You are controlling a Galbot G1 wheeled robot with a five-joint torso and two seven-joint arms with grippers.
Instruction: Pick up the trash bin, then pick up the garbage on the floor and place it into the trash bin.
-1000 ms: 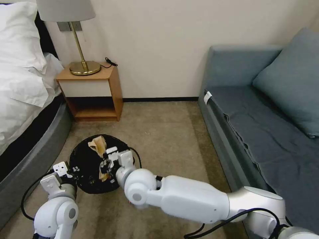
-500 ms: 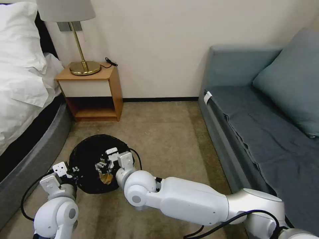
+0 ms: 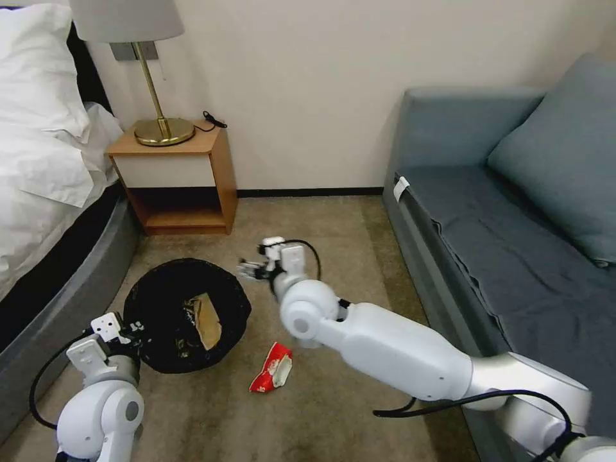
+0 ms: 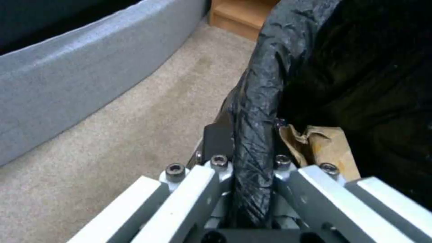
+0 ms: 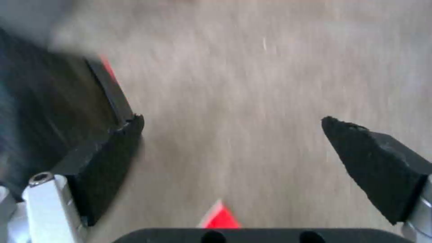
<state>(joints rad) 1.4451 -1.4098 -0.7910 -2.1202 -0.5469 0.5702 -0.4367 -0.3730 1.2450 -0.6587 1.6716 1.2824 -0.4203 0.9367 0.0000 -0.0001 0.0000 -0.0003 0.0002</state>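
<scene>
The right gripper (image 3: 251, 269) has come up out of the bin (image 3: 154, 346) and now hangs over the carpet (image 3: 333, 231), just past the bin's right side. A moment ago it was down inside the bin with a brown scrap in its fingers. Now its fingers (image 5: 108, 141) are wide apart and hold nothing. The scrap (image 3: 206, 321) lies inside the bin, so that piece is done.

The left gripper (image 4: 252, 175) is clamped on the bin's rim, with the black bag pinched between its fingers. It holds the bin near the bed (image 3: 58, 308).

A red wrapper (image 3: 272, 375) lies on the carpet, just beside the bin and close to the right arm. It is not in the bin yet, so the job is not finished.
</scene>
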